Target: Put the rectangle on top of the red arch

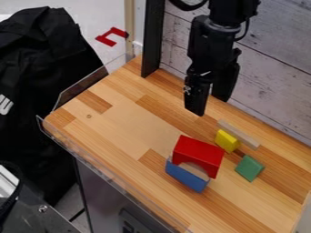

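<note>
The black gripper (211, 96) hangs open over the back of the wooden table, with nothing between its two fingers. Toward the front stands the red arch (198, 154), its opening facing the table's front edge. A blue rectangular block (186, 175) lies right against the arch's front side; whether they overlap, I cannot tell. A long, plain wooden rectangle (240, 135) lies flat near the back wall, to the right of the gripper and lower in view.
Between the wooden rectangle and the arch is a yellow block (226, 141). A green block (249, 168) sits to the arch's right. The whitewashed plank wall (273, 86) borders the back, and a clear rim (109, 175) runs along the front edge.
</note>
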`<state>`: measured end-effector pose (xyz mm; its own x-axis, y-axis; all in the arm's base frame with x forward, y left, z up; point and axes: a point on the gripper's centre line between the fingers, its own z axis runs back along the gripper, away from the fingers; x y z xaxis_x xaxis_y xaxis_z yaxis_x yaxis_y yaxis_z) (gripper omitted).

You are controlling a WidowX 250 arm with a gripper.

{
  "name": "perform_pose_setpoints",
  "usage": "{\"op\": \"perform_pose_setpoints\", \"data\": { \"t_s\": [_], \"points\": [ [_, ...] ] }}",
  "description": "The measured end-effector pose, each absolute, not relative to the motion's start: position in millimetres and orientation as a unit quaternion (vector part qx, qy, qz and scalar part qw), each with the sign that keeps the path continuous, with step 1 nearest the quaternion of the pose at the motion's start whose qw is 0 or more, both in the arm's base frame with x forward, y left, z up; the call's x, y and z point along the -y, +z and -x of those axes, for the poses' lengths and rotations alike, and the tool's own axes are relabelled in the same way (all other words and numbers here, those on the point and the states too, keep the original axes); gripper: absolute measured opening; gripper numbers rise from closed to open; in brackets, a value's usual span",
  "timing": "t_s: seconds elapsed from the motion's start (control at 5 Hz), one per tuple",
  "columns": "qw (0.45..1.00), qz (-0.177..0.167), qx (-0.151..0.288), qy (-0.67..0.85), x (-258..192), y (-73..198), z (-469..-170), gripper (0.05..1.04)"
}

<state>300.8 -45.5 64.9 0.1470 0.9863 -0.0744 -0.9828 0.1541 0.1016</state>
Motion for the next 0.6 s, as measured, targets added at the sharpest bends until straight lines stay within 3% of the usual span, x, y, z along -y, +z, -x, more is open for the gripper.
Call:
{"op": "perform_pose_setpoints", "data": {
  "t_s": [0.2,0.6],
  "points": [
    [0.756,-0.028,-0.074,0.650,45,54,-297,0.997],
    [0.815,-0.018,-0.062,0.576,75,55,-304,0.997]
  ]
}}
